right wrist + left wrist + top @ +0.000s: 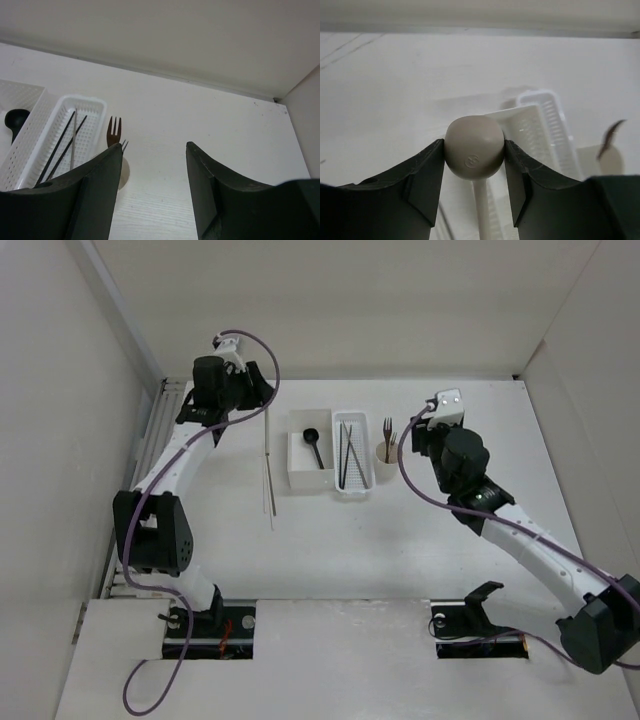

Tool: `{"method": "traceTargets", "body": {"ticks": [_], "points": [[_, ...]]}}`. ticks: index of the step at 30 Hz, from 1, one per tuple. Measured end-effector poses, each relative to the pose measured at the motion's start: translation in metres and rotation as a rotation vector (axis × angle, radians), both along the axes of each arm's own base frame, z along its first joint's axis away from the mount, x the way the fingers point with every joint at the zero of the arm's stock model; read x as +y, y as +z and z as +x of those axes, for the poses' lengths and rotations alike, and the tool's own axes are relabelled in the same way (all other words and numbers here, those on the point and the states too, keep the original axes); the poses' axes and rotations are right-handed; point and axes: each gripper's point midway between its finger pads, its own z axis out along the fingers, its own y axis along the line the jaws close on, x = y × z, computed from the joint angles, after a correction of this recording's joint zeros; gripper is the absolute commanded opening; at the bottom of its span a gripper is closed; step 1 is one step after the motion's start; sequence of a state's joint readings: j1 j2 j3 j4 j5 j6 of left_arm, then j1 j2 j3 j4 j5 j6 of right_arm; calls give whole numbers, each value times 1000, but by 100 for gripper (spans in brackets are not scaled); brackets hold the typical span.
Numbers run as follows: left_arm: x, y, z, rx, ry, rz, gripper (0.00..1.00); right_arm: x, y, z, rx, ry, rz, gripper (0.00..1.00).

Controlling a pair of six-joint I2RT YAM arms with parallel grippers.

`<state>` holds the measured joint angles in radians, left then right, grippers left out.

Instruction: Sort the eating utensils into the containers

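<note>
Top external view: you have bare table in front of the containers, with walls close on the left, back and right.
Left gripper: jaws pinch the bowl of the beige spoon; it is raised left of the square box, handle hanging down.
Right gripper: jaws spread wide with nothing between them, just right of the round cup.
Square box: the black spoon lies inside.
Perforated tray: touching the box's right side; dark chopsticks lie lengthwise in it.
Cup: a brown fork stands in it, tines up.
Table: pale chopsticks lie loose, left of the box.
</note>
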<state>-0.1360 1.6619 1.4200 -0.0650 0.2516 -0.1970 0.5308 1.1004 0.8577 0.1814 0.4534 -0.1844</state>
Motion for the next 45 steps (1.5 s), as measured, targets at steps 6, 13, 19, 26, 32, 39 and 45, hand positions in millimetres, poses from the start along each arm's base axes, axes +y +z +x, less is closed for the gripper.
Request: {"method": "traceTargets", "body": {"ticks": [6, 13, 19, 26, 32, 39, 45], "points": [[-71, 16, -10, -115, -235, -243, 0, -9, 4, -13, -22, -12, 20, 59], [-131, -34, -8, -69, -371, -310, 4, -15, 14, -18, -49, -26, 38, 59], [-127, -56, -11, -63, -347, -302, 37, -19, 16, -21, -58, -40, 47, 59], [-119, -68, -10, -74, -328, -243, 69, -19, 15, -22, -55, -40, 48, 59], [-97, -49, -6, -87, -288, -203, 84, -12, 12, -24, -43, -15, 41, 64], [-47, 3, -6, -161, -103, -69, 21, 11, 8, -34, -19, 52, 14, 73], [13, 11, -40, -136, 163, 133, 3, 24, 19, -39, -13, 94, 46, 80]]}}
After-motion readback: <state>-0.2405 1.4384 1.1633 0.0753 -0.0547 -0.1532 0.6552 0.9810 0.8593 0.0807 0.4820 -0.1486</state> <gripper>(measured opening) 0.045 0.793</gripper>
